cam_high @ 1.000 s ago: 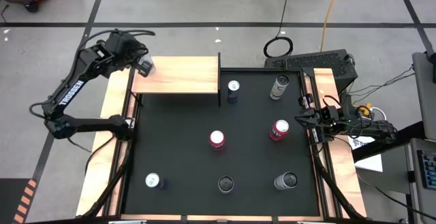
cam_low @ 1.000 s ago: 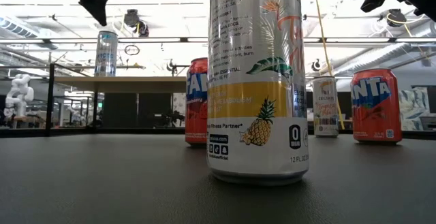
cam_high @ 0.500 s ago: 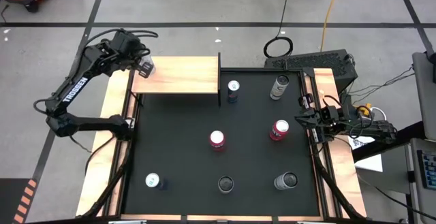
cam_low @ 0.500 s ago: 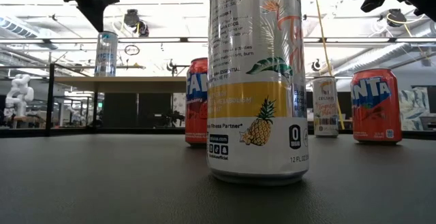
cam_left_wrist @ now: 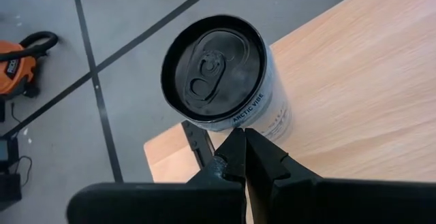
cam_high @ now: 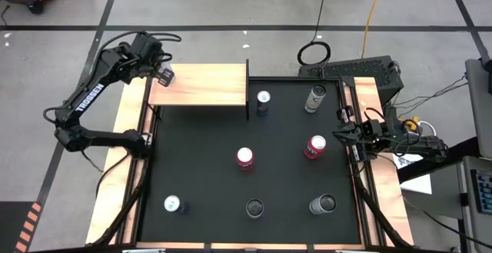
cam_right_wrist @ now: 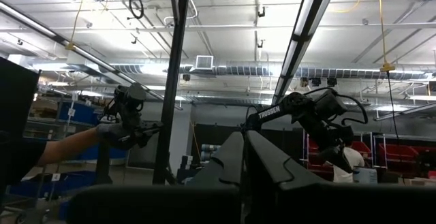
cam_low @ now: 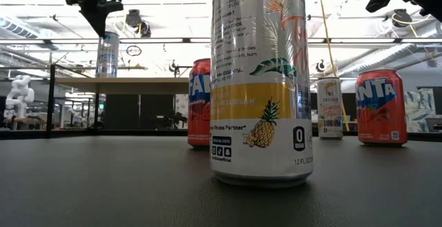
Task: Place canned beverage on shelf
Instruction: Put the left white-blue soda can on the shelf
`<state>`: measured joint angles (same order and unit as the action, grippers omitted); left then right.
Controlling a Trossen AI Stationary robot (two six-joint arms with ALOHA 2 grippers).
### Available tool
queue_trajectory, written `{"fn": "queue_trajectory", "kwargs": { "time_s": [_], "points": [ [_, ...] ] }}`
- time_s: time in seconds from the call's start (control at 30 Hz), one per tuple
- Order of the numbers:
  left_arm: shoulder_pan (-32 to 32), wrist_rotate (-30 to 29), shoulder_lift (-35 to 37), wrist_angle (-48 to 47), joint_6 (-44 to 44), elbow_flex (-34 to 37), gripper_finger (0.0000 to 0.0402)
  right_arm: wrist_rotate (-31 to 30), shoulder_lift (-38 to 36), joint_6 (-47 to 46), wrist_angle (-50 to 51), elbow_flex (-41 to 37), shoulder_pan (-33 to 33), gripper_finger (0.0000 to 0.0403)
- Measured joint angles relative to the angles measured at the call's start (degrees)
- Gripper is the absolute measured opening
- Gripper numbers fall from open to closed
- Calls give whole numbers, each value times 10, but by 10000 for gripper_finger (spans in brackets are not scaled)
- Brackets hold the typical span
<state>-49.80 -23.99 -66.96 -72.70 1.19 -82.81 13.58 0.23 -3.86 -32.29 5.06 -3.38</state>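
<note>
round metal can [cam_left_wrist: 225, 81] on pale-wood shelf [cam_left_wrist: 354, 88]

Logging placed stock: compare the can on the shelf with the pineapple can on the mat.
The shelf can stands at the shelf corner, below the left tool; the pineapple can on the black mat. The shelf can looks silvery-blue, the pineapple can white with a yellow band. Both stand upright.

"ARCTIC VIBE" on the shelf can [cam_left_wrist: 225, 81]; "TROSSEN" on the left arm [cam_high: 87, 99].
</note>
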Motion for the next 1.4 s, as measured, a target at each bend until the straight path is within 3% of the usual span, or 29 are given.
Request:
{"fn": "queue_trajectory", "kwargs": {
  "time_s": [1.4],
  "points": [
    [0,-32,-24,14,15,0,1,0,0,0,0,0,0,0]
  ]
}}
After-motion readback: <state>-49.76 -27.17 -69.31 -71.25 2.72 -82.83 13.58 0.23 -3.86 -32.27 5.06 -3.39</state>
